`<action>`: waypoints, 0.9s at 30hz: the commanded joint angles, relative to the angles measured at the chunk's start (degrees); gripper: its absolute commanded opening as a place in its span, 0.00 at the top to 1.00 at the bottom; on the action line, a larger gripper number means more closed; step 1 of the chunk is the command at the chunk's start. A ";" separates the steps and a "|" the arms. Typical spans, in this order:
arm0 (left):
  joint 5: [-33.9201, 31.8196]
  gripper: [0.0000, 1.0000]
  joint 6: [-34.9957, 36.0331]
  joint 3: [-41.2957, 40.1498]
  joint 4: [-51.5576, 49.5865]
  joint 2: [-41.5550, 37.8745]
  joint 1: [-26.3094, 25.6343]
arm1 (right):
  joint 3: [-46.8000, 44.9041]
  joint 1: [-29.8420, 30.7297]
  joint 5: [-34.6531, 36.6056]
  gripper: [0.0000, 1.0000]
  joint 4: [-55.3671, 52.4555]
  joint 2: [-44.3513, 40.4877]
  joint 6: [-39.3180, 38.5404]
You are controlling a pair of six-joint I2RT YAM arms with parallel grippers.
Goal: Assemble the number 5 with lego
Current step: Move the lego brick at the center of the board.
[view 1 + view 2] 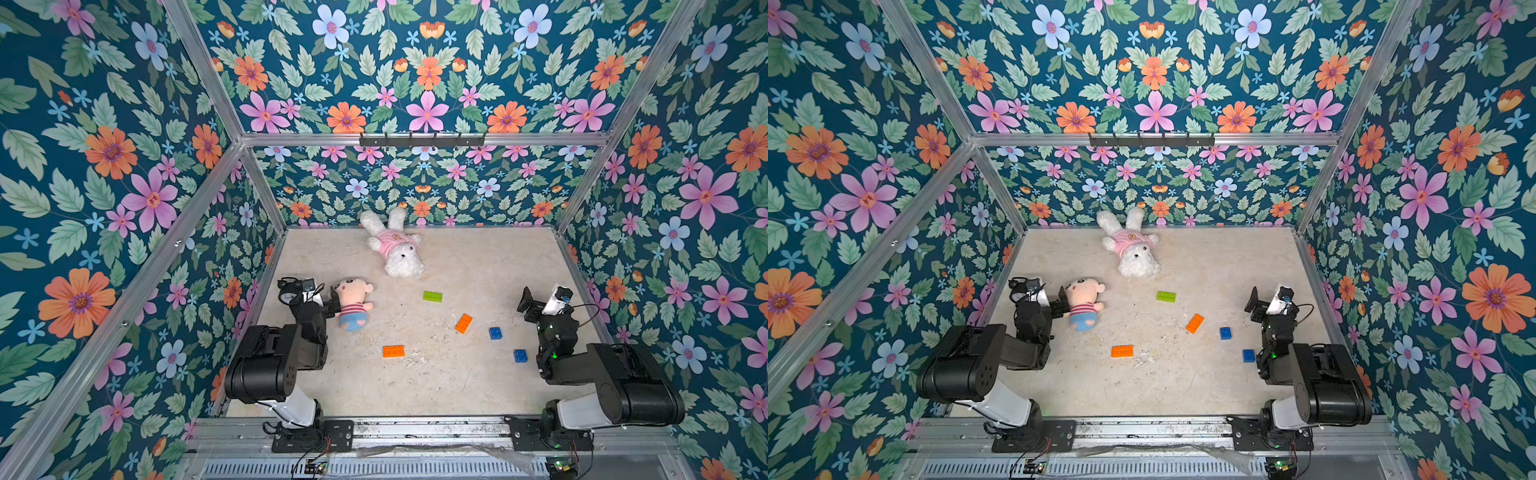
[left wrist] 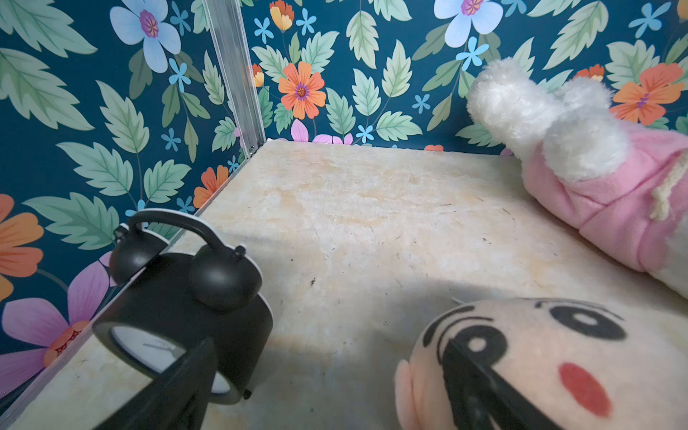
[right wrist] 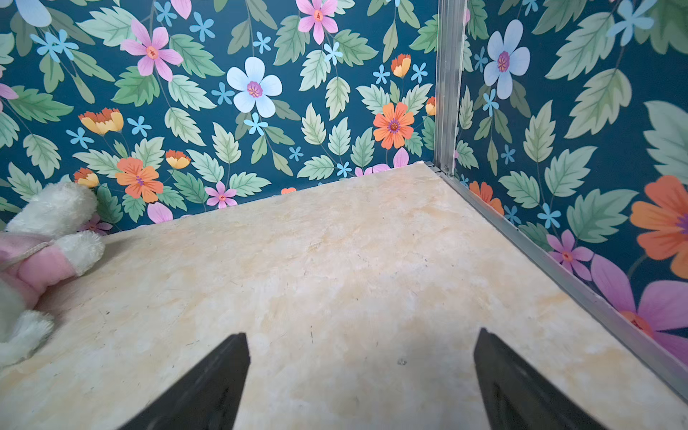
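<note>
The lego lies as loose bricks on the beige floor, all apart, in both top views: a lime-green one, a tilted orange one, a second orange one, and two blue squares. The number 5 is not in view. My left gripper stands open at the left wall, one finger by an alarm clock, the other against a doll's face. At the right wall my right gripper is open over bare floor. No brick appears in either wrist view.
A doll in a striped shirt lies beside the left gripper. The black alarm clock stands against the left wall. A white plush bunny in pink lies at the back. Flowered walls with aluminium frames enclose the floor.
</note>
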 commanded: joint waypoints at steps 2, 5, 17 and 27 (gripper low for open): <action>0.25 0.01 0.33 0.28 0.78 0.01 0.00 | 0.06 0.05 0.32 0.01 1.12 -0.03 -0.35; 0.35 0.01 0.28 0.28 0.78 -0.05 0.07 | 0.35 0.00 0.32 0.01 0.52 -0.03 -0.12; -1.07 0.01 -1.28 -5.91 1.60 -11.42 0.07 | -8.28 1.32 2.29 0.01 15.46 -3.62 -1.50; -4.44 0.01 -21.36 9.10 -51.70 -31.13 0.10 | 13.29 2.54 4.57 0.01 -51.39 -29.47 22.44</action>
